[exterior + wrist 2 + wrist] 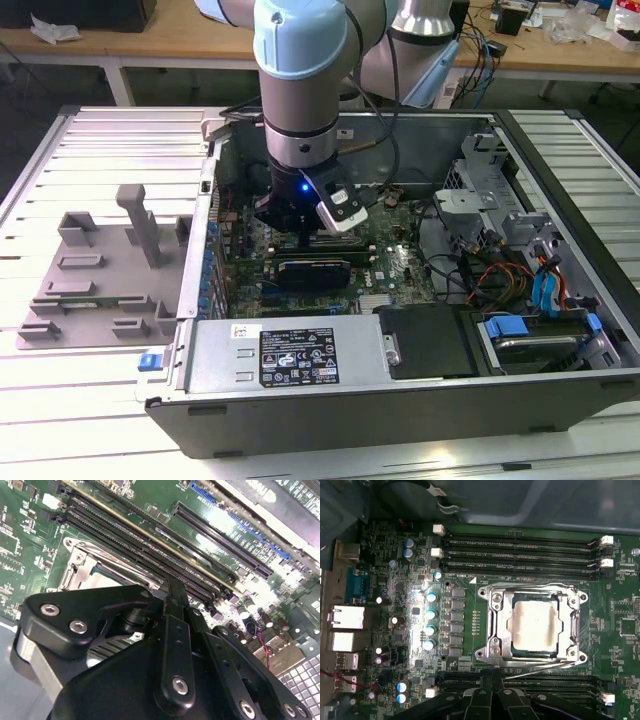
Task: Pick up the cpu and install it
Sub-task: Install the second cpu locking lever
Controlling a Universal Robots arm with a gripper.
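Note:
The cpu, a square chip with a pale silvery top, lies flat inside the socket frame on the green motherboard. The metal bracket sits around its edges, and a thin lever wire runs along the side nearest my gripper. In the first wrist view my gripper hovers over the memory slots beside the socket, shut with nothing in it. The second wrist view has the gripper above those slots, with a corner of the socket frame just past it. In the exterior view the gripper is down inside the open computer case.
Rows of memory slots flank the socket on both sides. Capacitors and rear ports stand nearby. The case holds a power supply, drive bays and cables. A grey fixture with slotted blocks lies at the exterior view's left.

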